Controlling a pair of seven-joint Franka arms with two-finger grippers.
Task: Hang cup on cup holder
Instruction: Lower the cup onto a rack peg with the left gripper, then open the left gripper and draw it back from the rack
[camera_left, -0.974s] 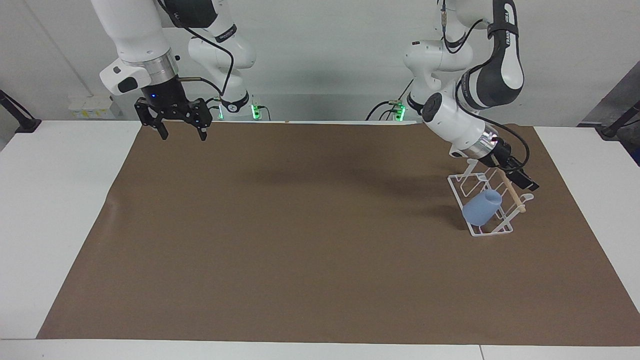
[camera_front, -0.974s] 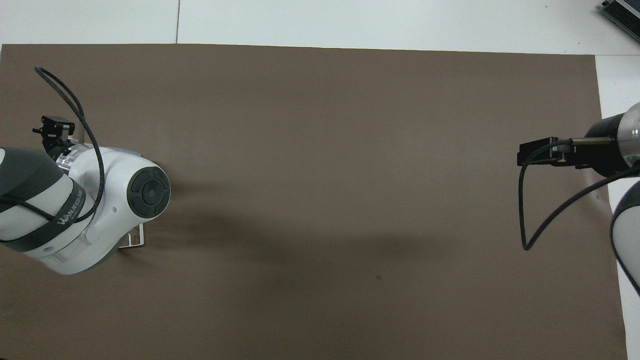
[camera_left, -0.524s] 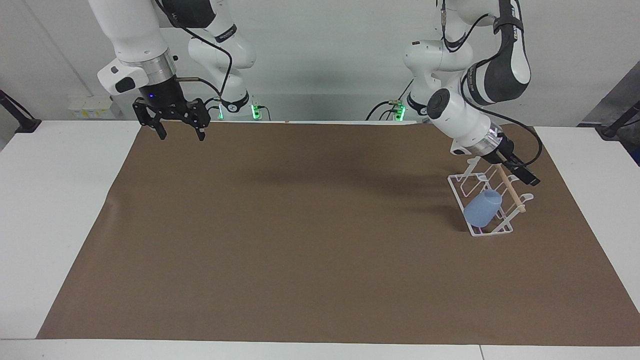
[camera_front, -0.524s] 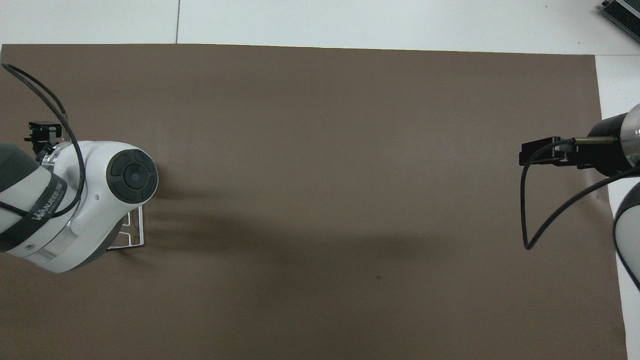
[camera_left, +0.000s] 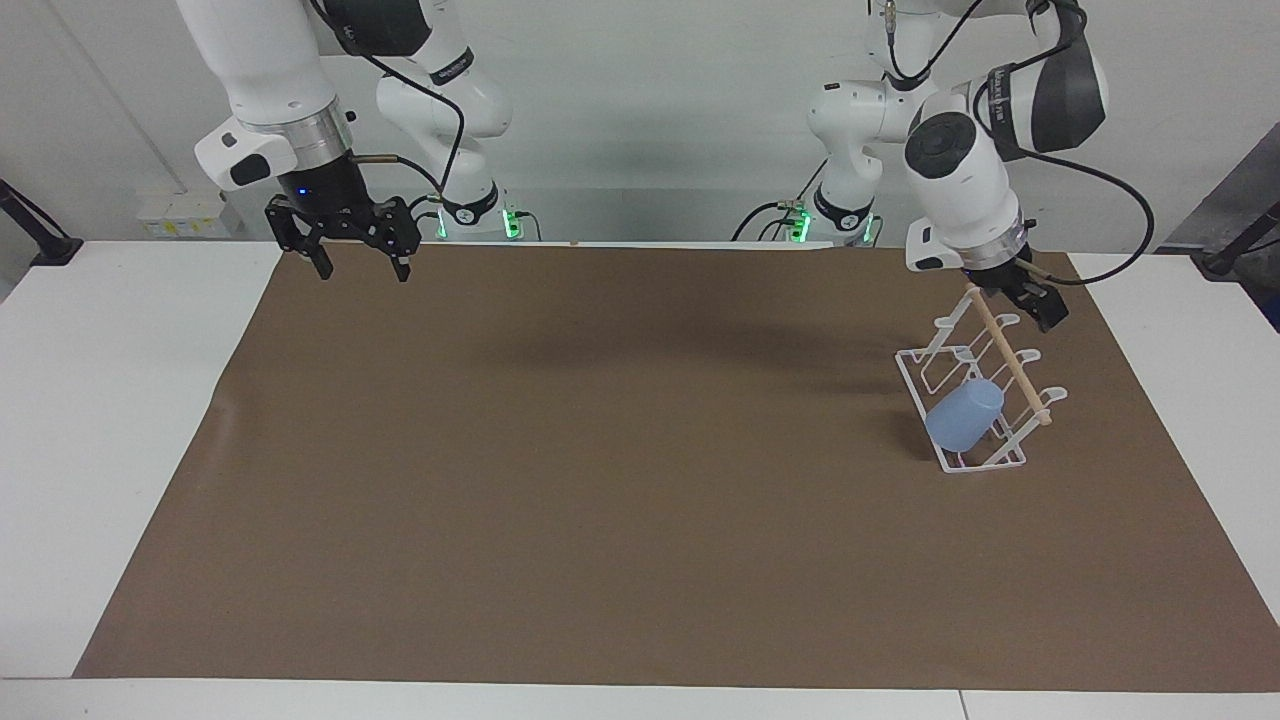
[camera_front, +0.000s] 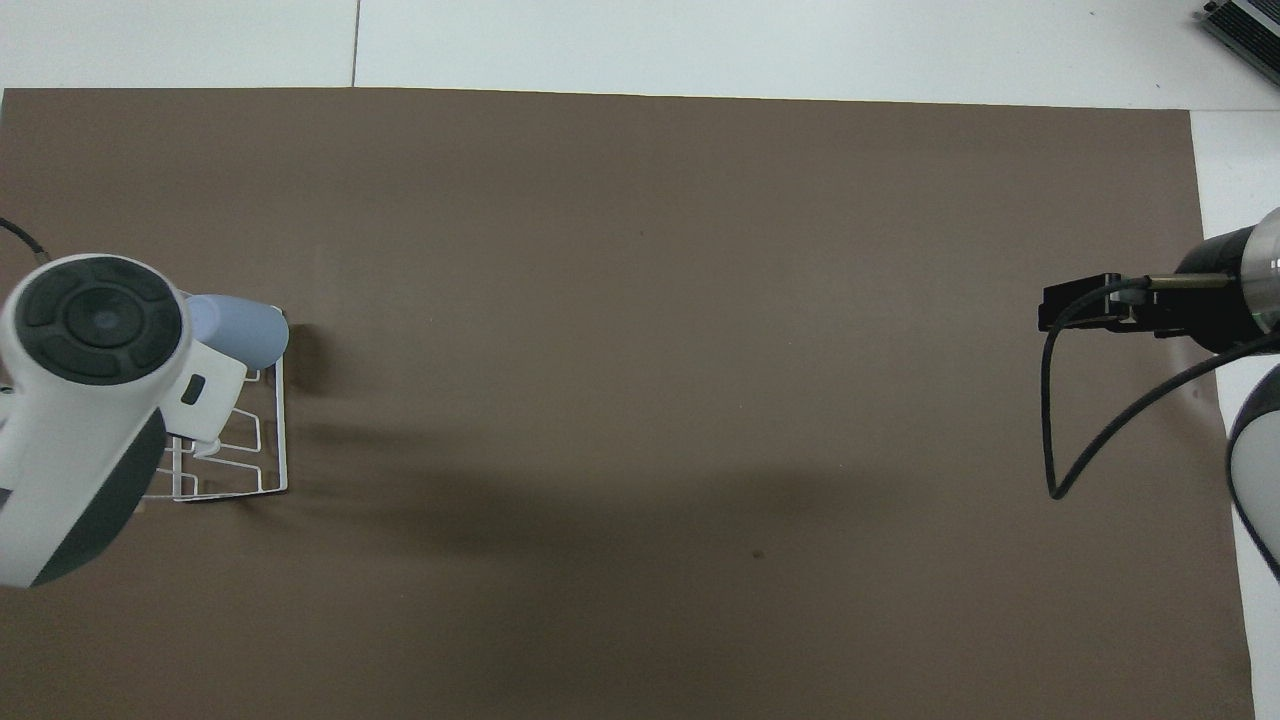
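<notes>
Seeing the cup (camera_left: 964, 415) hung on the cup holder (camera_left: 975, 462), we lift our left gripper (camera_left: 1030, 305), open and empty, clear of its dowel; right gripper (camera_left: 361, 262) waits open.

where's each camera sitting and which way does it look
Facing view: high across the table, looking at the robots; both arms show, cut off at the top, left hand above the rack, right hand waiting above the mat's corner.
Overhead view: high above the robots' end, looking steeply down; the left arm's wrist covers part of the rack.
Shared: rack, blue cup on it, brown mat.
</notes>
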